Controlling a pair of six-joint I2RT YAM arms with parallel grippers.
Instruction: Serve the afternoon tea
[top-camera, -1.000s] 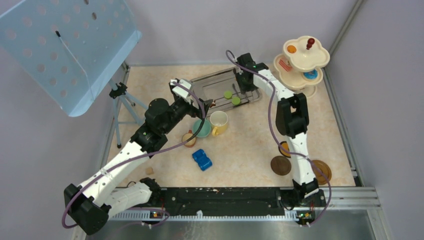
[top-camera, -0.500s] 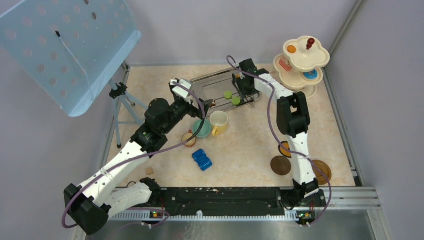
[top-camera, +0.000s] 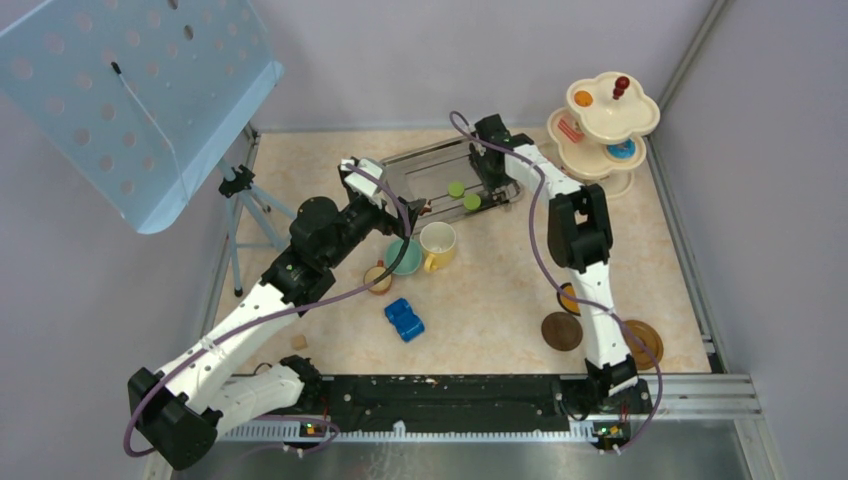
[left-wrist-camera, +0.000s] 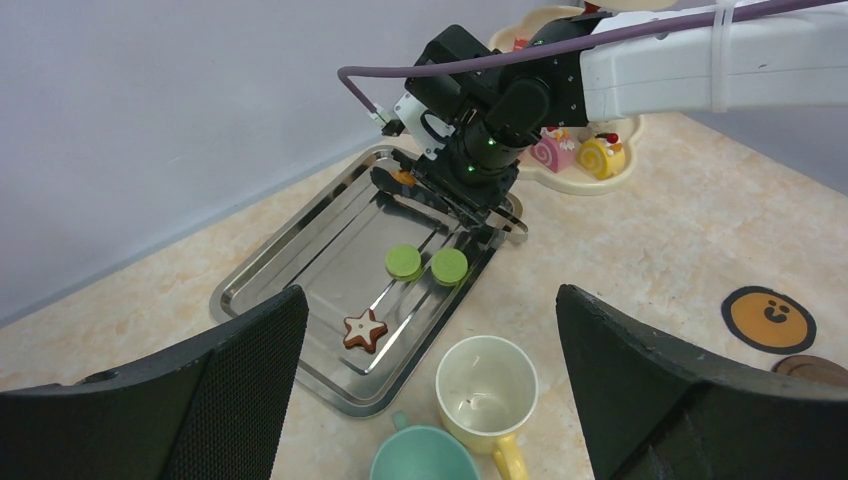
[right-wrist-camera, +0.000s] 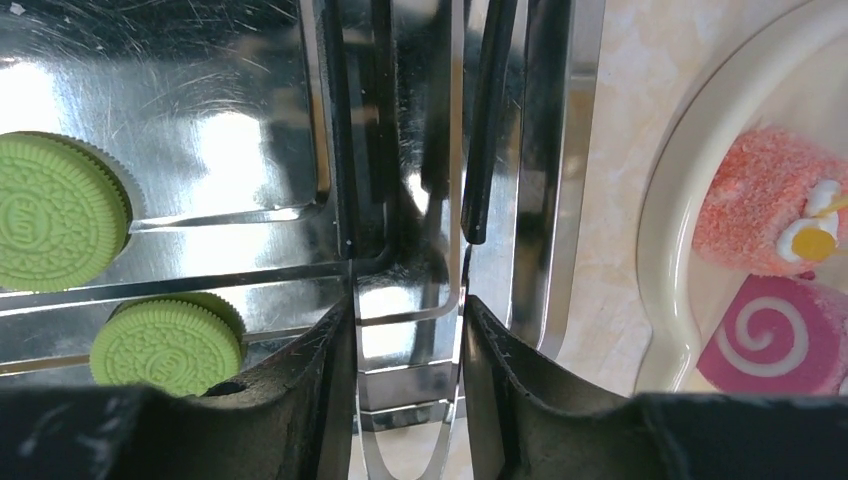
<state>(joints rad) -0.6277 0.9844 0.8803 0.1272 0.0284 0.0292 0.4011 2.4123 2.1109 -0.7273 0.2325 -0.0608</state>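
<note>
- The right jaws pinch the tongs. They are closed on the two steel arms near the spring end, and the black tips point away from the jaws and stand apart.
- The steel tray lies directly beneath the right jaws.
- Two green macarons rest on the tray to one side of the right jaws, clear of the tongs.
- On the other side of those jaws, past the tray rim, the cream stand carries a pink roll cake and a swirl cake.
- The left jaws are spread wide and hold nothing.
- Just below the left jaws, the yellow-and-cream mug stands on the bench, just beside the teal cup.
- A star cookie lies on the tray ahead of them.
</note>
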